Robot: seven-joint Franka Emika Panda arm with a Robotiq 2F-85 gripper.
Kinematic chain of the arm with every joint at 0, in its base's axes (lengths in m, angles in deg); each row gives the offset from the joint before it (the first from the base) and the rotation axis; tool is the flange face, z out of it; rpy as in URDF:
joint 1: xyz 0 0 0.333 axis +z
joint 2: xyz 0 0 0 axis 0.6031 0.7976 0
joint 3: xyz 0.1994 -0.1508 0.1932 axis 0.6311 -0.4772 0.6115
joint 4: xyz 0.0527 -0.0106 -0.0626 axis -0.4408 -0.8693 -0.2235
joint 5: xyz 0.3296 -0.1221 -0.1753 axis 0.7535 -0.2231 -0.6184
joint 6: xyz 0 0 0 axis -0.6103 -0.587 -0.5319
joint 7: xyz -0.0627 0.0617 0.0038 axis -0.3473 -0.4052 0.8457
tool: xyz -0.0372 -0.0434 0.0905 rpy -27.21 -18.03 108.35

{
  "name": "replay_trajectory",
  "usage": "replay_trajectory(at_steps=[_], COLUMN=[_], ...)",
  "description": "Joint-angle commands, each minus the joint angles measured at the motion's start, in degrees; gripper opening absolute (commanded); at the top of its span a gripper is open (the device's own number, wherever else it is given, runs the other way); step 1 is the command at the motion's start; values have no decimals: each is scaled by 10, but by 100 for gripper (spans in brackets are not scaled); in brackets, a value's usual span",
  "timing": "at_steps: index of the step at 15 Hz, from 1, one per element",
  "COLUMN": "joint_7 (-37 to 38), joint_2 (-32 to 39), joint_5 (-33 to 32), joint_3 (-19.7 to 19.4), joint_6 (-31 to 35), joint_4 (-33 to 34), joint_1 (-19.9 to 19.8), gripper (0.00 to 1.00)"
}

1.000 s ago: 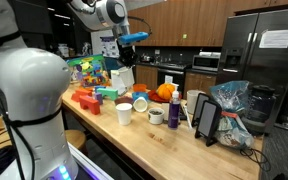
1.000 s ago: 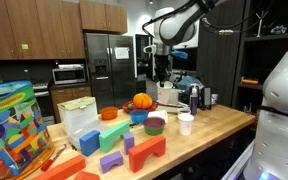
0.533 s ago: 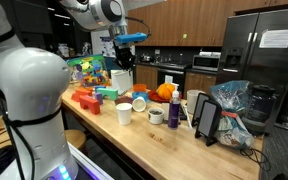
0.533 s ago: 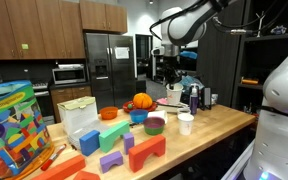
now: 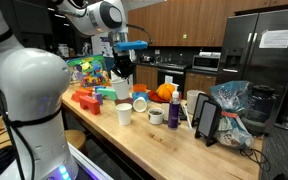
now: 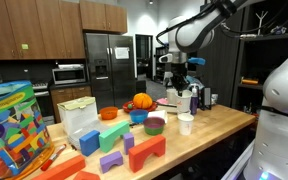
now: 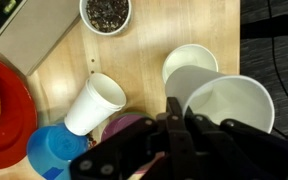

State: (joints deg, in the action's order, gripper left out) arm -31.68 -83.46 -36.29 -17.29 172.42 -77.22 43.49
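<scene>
A kitchen. In an exterior view, brown wooden cabinets (image 5: 184,18) run across the top of the frame, with a built-in microwave (image 5: 206,60) and a dark oven (image 5: 171,78) below them at centre. A tall stainless-steel refrigerator (image 5: 267,60) fills the right side (in an exterior view taken from elsewhere it stands left of centre, doors facing the room). A long butcher-block counter (image 5: 154,140) crosses the foreground in both exterior views.

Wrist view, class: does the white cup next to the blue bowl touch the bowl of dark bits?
Apart. The wrist view shows a strip of bare wooden counter between the cup and the bowl of dark bits.
</scene>
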Motion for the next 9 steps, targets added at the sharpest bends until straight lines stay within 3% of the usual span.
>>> replay_trajectory(at_steps=[1,9], joint_7=[-11,-28], joint_2=[-27,-31], joint_5=[-14,-9], joint_3=[-15,-30], joint_6=[0,4], joint_4=[-22,-35], joint_1=[2,2], gripper=[1,1])
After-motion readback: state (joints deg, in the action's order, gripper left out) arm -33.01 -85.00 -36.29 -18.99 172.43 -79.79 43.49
